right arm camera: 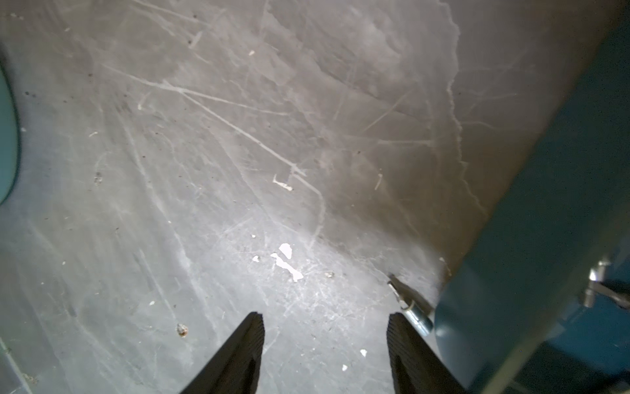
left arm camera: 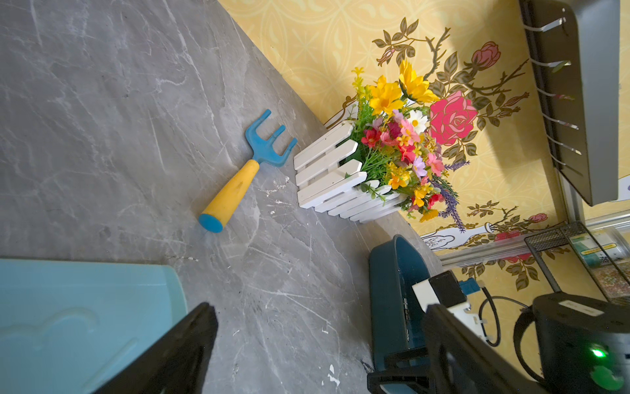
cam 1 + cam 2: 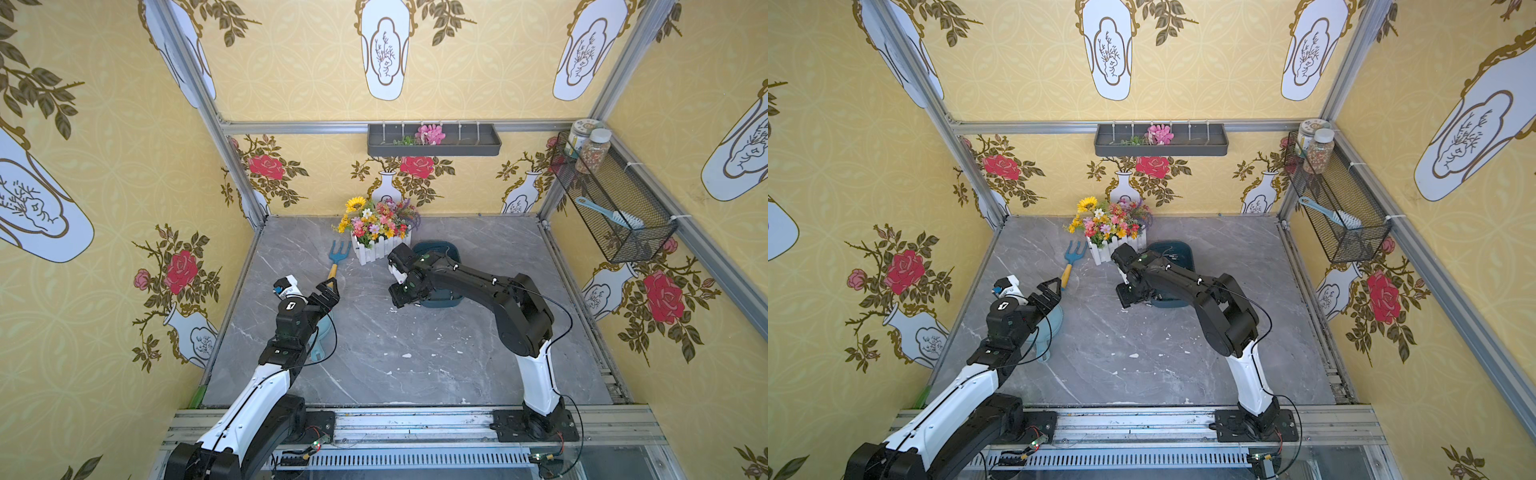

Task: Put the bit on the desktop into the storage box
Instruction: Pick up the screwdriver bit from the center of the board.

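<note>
Currently approaching: right gripper point(image 1: 325, 344) partly open, empty, low over desktop point(image 1: 238, 136). Bit point(image 1: 407, 302) lies outside one jaw, just beside storage box point(image 1: 545, 221). Left gripper point(image 3: 329, 291) wide open, empty. Next move likely needs a sideways shift to straddle the bit.

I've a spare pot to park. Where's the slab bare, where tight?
Widest: the front middle of the desktop, between left arm and right arm, bare but for white flecks. Also the back right corner, beyond the storage box. Crowded: the back middle, where rake, flower planter, storage box and right hand cluster, and the left edge around the pale blue scoop.
</note>
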Controlling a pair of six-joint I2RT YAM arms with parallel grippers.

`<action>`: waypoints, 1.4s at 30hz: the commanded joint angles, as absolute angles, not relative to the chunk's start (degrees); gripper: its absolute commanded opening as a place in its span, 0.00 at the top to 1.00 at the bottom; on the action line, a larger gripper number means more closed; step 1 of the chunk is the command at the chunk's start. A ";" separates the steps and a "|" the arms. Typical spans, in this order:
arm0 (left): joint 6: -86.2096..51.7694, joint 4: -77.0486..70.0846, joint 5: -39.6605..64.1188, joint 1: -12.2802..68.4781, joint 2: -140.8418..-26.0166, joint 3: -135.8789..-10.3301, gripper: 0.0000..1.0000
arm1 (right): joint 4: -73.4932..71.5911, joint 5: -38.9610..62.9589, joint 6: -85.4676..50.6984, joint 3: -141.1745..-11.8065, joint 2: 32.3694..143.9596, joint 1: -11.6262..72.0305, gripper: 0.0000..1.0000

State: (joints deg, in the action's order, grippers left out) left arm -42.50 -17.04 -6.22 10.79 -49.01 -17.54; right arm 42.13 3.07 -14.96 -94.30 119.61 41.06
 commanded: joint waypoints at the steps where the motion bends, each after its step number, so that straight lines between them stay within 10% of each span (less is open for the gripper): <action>1: -42.10 -17.05 -6.07 10.72 -49.31 -17.62 0.00 | 43.09 1.25 -14.77 -93.43 119.59 39.89 0.38; 42: -41.84 -17.85 -5.99 10.63 -50.76 -17.67 0.00 | 48.72 -0.02 -9.05 -95.70 126.38 39.24 0.59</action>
State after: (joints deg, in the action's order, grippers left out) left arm -42.44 -17.12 -6.22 10.76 -50.96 -17.85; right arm 46.28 0.01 -8.99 -95.57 125.62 39.09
